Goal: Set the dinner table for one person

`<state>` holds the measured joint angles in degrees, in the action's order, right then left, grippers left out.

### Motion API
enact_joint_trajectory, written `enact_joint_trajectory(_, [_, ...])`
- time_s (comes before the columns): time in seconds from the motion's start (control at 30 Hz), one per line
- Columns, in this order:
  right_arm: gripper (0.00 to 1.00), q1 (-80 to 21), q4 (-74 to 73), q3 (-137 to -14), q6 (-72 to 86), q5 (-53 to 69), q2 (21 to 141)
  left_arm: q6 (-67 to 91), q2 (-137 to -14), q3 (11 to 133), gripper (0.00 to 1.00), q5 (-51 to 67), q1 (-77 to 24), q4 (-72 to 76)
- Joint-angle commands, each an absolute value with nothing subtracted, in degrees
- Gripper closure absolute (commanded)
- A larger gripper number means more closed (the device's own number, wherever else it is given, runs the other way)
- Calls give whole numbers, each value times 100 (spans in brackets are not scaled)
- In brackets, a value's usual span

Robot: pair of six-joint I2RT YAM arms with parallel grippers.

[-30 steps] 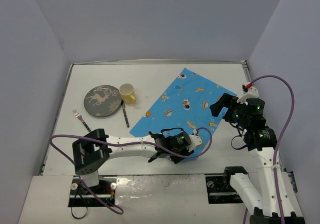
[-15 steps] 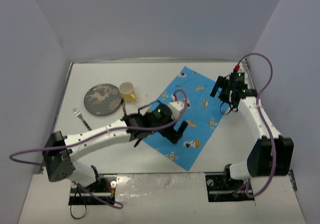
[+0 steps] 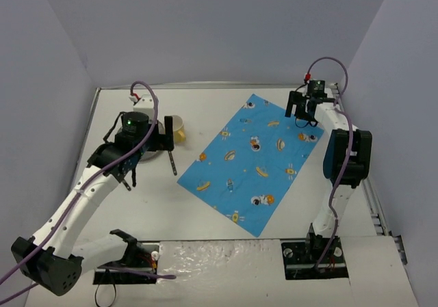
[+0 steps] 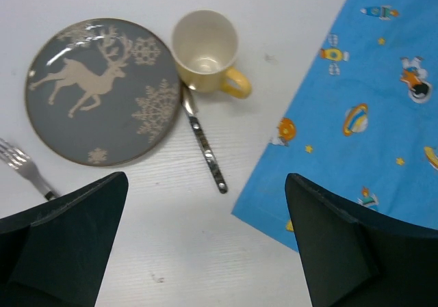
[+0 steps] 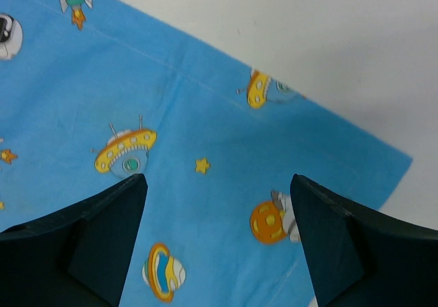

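The left gripper [image 4: 203,184] is held wide open and nothing is gripped in it. It hangs above the table [image 4: 171,252], by the plate and the mug. The right gripper [image 5: 217,180] is also seen with its jaws well apart and empty, over the far right corner of the cloth.

The table is the white surface under everything. The cloth is spread at an angle on its middle and right part, and the dishes are gathered at its left.

Trouble can be expected from the crowding there. The mug [image 4: 204,47] stands just beside the plate [image 4: 92,91], and the knife blade is tucked between them, so a neighbour may be knocked when one piece is taken. The plate is low and flat, and a finger could slide off its rim. If the cloth corner is pinched and pulled, wrinkles or a fold may be caused.

The fork [image 4: 24,167] is cut off at the picture edge, and its handle is hidden behind a finger. From above, the plate is mostly covered by the left arm. It cannot be told whether the knife touches the mug, nor how high either gripper is held.
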<state>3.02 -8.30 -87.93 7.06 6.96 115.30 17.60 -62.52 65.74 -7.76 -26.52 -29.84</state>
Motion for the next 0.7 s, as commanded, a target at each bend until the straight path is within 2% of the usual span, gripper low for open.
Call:
enact_joint_trajectory(0.0, [17,266,-480,-9596,-82,1105,12001,1454,-5937,6396,3,-1209,-2134,-2613])
enact_joint_trajectory(0.33, [17,238,-565,-10918,-907,1540,13294,1367,-5585,5808,3,-2442,-1749,-2326])
enact_joint_trajectory(0.57, [18,129,-761,-10995,-1195,1398,13599,1424,-5625,5733,3,-2578,-1749,-2279])
enact_joint_trajectory(0.67, [23,119,-914,-10964,-1298,1329,13696,1433,-5664,5735,3,-2545,-1749,-2285])
